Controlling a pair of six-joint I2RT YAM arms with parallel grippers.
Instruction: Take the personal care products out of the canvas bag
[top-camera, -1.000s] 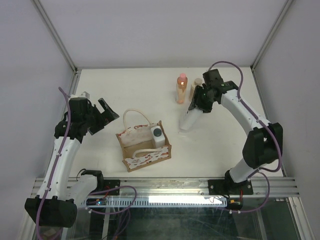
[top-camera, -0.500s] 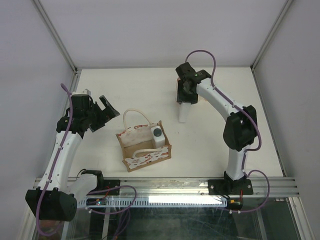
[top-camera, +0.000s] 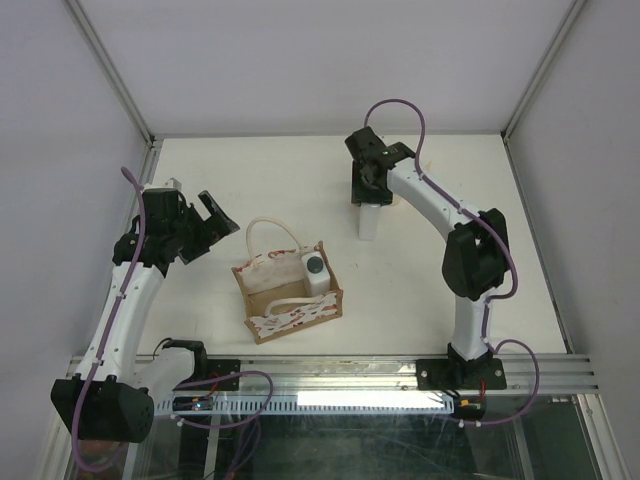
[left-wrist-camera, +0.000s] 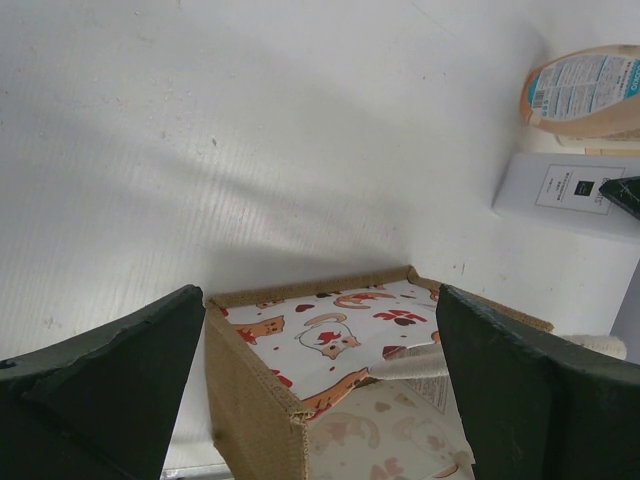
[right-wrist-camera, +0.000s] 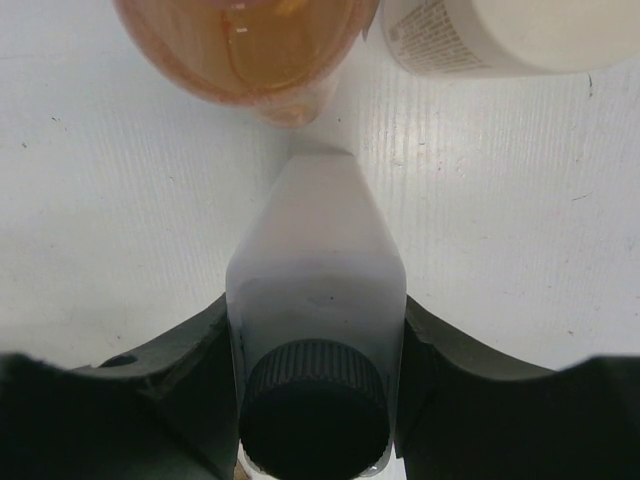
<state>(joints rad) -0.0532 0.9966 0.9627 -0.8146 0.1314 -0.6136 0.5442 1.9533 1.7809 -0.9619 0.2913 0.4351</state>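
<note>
my right gripper (right-wrist-camera: 318, 340) pinches a white flat-sided bottle with a dark grey cap (right-wrist-camera: 318, 250), just beside the orange bottle (right-wrist-camera: 245, 50) and beige bottle (right-wrist-camera: 500, 30). my left gripper (top-camera: 208, 226) hangs spread near the tan canvas bag (top-camera: 290, 312), which holds another white bottle (top-camera: 316, 272).

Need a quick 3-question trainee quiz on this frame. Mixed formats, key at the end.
1. True or false: the left gripper is open and empty, near the boxy tan canvas bag with cream rope handles.
2. What is the right gripper shut on? A) an orange bottle B) the white plastic bottle with dark grey screw cap C) a rope handle
3. How many bottles can be seen inside the bag?

Key: 1 true; 2 B; 3 one, a second white grey-capped bottle.
</note>
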